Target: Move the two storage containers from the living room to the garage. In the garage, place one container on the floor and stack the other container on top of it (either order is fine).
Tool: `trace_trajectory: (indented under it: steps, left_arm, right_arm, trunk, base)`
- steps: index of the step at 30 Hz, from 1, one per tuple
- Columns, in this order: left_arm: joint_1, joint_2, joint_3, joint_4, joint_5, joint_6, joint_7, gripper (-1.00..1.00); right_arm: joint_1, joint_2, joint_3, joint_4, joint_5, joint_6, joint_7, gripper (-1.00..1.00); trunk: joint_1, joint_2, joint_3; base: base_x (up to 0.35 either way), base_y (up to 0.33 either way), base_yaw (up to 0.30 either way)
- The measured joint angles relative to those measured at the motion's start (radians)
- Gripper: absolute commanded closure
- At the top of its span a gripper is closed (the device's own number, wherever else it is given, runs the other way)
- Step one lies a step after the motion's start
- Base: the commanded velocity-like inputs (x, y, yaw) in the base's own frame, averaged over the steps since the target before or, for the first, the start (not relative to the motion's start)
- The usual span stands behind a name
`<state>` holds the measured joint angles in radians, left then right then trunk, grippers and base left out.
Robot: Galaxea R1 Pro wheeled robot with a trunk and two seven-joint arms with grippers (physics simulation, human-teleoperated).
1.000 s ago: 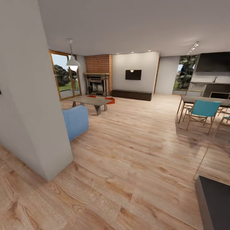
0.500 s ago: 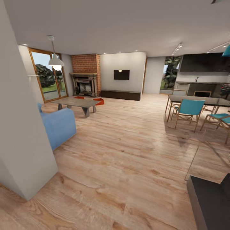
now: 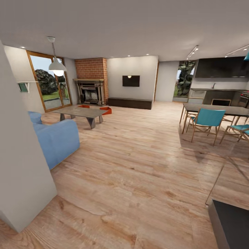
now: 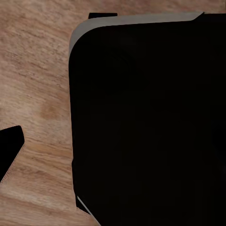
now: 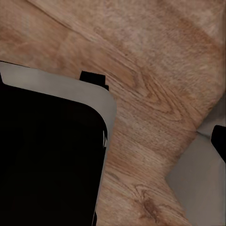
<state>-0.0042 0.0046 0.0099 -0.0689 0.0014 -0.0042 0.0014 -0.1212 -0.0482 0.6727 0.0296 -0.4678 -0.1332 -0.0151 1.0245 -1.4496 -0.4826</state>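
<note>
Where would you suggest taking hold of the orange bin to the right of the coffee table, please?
The orange bin lies on the floor beside the coffee table, lidless, so its thin upper rim looks like the best grip. I would probably approach from the open right side, away from the table. It is too distant to judge finer detail.

Grey coffee table (image 3: 83, 112), white pendant lamp (image 3: 57, 65), wall television (image 3: 131, 81), dining table (image 3: 216, 110), teal chair (image 3: 206, 119)

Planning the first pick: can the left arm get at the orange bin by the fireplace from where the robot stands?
Probably not: the orange bin sits far across the wood floor, behind the coffee table; the robot must drive closer.
</note>
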Motion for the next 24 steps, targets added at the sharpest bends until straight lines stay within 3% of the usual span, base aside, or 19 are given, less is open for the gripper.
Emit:
trace_trajectory:
  steps: [24]
  left_arm:
    - [0.000, 0.000, -0.001, 0.000, 0.001, 0.000, 0.000, -1.00]
  right_arm:
    - [0.000, 0.001, 0.000, 0.000, 0.000, 0.000, 0.000, -1.00]
  trunk:
    - [0.000, 0.000, 0.000]
  base:
    - [0.323, 0.000, 0.000]
